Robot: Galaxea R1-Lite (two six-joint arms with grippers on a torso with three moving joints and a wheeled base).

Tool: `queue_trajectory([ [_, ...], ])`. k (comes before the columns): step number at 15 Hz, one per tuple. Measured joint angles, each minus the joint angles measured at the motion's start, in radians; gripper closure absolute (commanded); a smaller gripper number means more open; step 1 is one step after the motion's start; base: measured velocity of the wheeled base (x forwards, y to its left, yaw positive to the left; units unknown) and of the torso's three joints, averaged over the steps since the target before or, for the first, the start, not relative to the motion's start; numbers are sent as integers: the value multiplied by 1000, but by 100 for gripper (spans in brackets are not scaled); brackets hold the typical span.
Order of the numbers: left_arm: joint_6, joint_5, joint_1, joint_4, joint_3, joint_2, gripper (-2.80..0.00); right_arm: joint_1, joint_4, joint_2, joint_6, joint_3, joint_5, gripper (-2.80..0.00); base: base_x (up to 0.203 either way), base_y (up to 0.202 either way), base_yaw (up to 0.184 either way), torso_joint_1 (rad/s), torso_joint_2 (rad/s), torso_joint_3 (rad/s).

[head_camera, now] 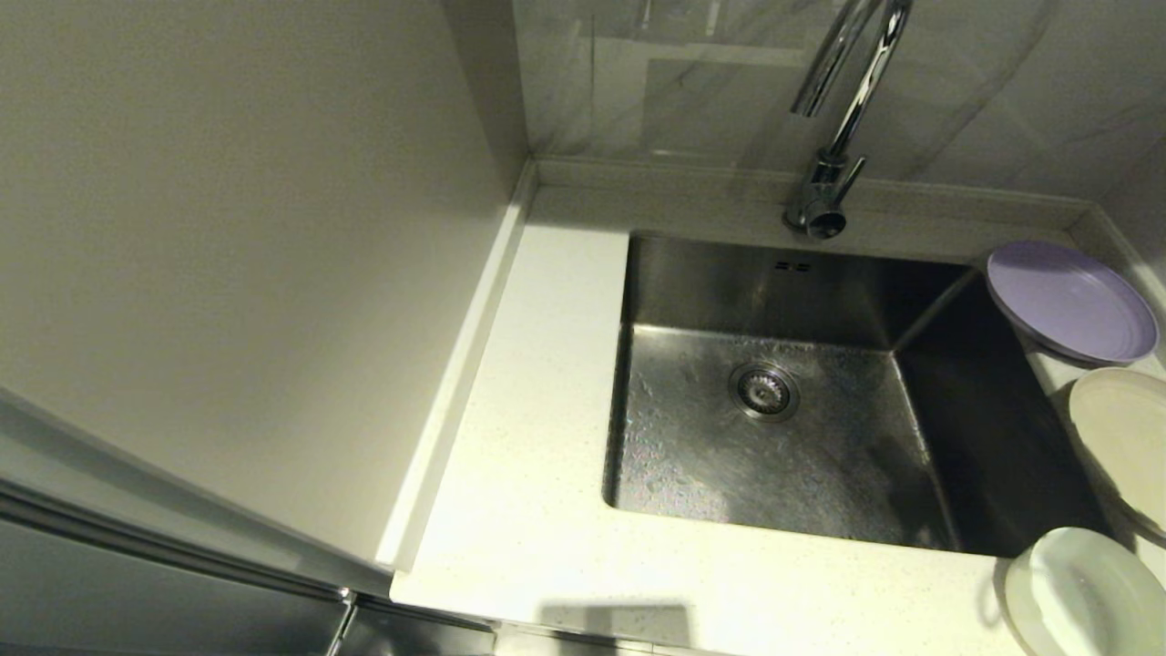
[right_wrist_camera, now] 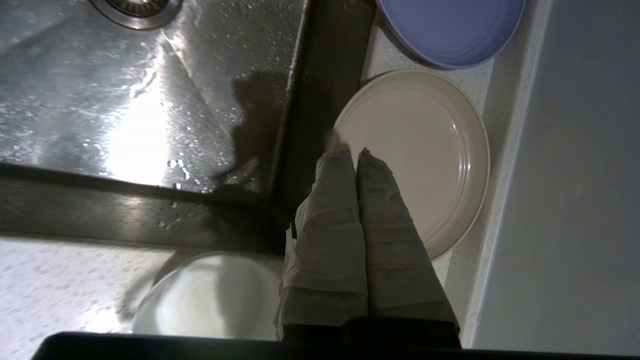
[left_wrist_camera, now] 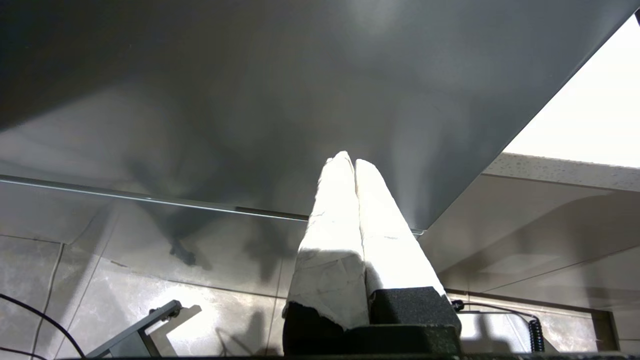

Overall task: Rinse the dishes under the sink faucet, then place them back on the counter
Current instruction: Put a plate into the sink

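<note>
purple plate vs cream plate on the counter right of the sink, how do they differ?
Colour: the purple plate is lilac, the cream plate beige. Place: the purple plate lies nearer the faucet and back wall; the cream plate lies nearer the robot, between the purple plate and the white bowl. The right gripper, jaws shut, hovers over the cream plate's rim, not the purple one. Shared: both round, plain, similar size, flat on the counter.

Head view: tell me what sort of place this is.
Most likely a home kitchen: a steel sink set into a speckled stone counter, a chrome gooseneck faucet behind it, and dishes such as a lilac plate alongside.
</note>
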Motion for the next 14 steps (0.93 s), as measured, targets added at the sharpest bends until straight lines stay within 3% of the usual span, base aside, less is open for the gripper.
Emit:
queue_trajectory([
  [7,0,0,0,0,0,0,0,-55,-2,179,-29,-77,21,0,0,0,0,0,0,0],
  [8,0,0,0,0,0,0,0,-62,-2,199,-30,-80,21,-280,0,0,0,0,0,0],
  [14,0,0,0,0,0,0,0,-117,-28,309,-23,-100,33,-280,0,0,0,0,0,0],
])
